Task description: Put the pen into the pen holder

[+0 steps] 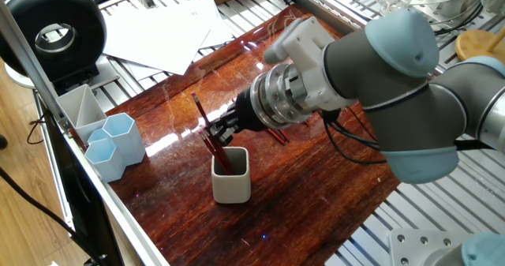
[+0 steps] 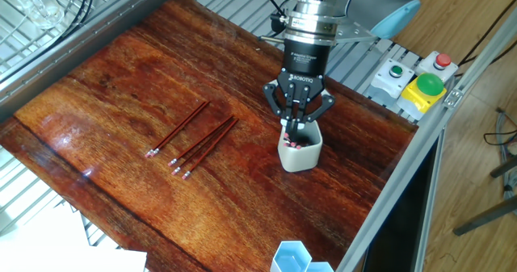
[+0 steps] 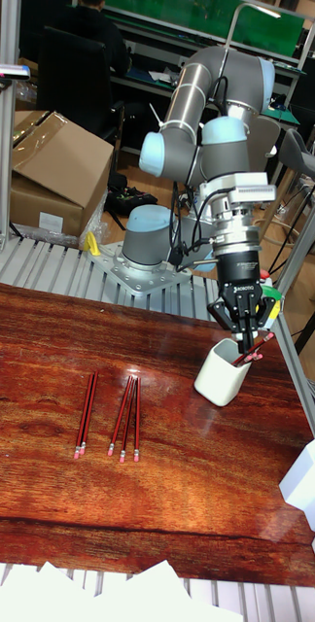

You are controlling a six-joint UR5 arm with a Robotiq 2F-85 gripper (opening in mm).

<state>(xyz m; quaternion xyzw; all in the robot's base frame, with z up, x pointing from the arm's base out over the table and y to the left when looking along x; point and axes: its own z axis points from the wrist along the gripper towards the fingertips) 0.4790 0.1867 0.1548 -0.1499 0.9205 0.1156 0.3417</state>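
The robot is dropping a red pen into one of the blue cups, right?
Not a blue cup. The gripper holds the red pen in the off-white pen holder. One fixed view shows the pale blue cups standing apart by the table edge.

Lighting: bright, even, from overhead in all three views. Glare: white streaks on the glossy table [image 1: 316,179] in one fixed view, at its far left edge and beside the cups [image 1: 114,144]; a paler sheen at the left end of the table in the other fixed view. Shadows: soft and short; a faint one under the holder [image 2: 300,149]. Focus: table surface sharp; the arm [image 1: 394,69] in one fixed view is close to the lens, large and slightly soft. Tall fixed view: background dimmer than the table, foreground paper [image 3: 128,588] near-white and overexposed. Distortion: verticals lean in the tall fixed view.
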